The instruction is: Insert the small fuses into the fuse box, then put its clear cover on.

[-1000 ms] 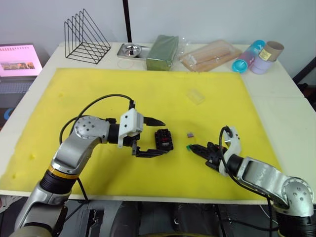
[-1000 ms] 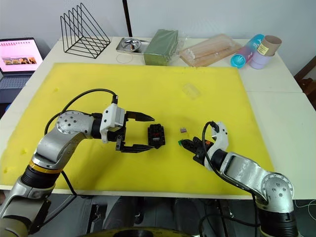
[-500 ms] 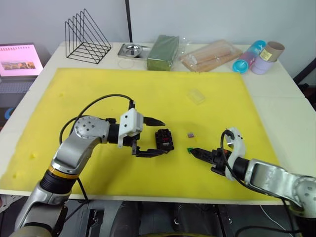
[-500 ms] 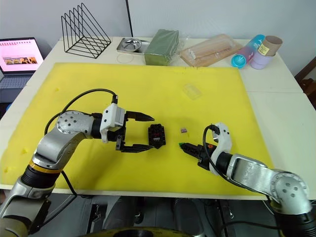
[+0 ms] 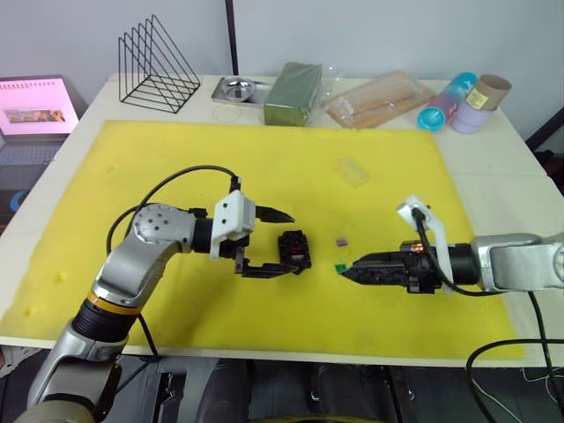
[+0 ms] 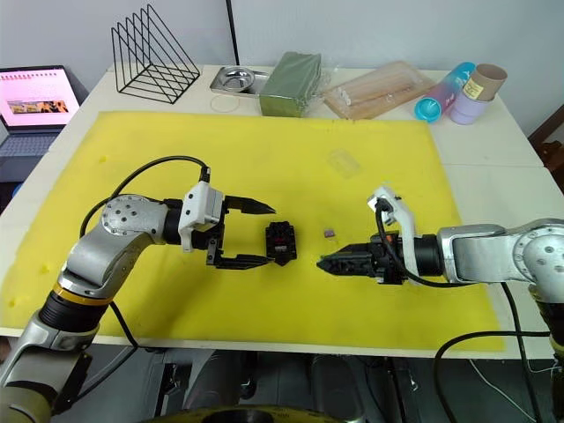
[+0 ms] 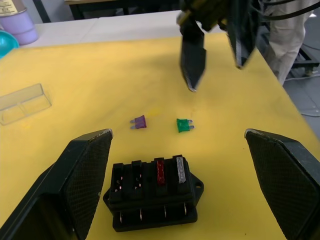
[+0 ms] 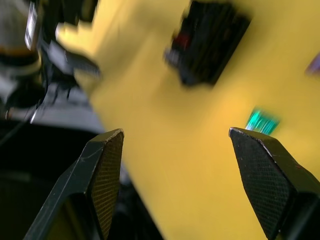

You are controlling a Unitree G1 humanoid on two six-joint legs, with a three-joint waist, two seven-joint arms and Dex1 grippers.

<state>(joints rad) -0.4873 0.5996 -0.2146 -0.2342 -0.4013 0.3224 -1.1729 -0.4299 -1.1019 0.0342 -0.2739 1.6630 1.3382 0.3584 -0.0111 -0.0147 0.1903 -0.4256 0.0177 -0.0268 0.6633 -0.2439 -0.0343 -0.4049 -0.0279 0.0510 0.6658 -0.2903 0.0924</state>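
The small black rectangular plastic fuse box [image 7: 154, 192] lies on the yellow foam mat [image 5: 176, 159] covering the table, between the wide-spread fingers of the left gripper [image 5: 275, 242], which touch nothing. Two of its slots hold a red blade fuse [image 7: 160, 171] and a grey blade fuse [image 7: 181, 171]; the other slots look empty. Just beyond the box from that gripper, a tiny purple fuse [image 7: 139, 122] and a tiny green fuse [image 7: 184, 125] lie loose on the mat, side by side. The right gripper [image 6: 328, 263] points at the green fuse, its fingers spread wide and empty, tips well above it. The small transparent rectangular cover [image 5: 351, 172] rests well beyond both grippers, apart from the box.
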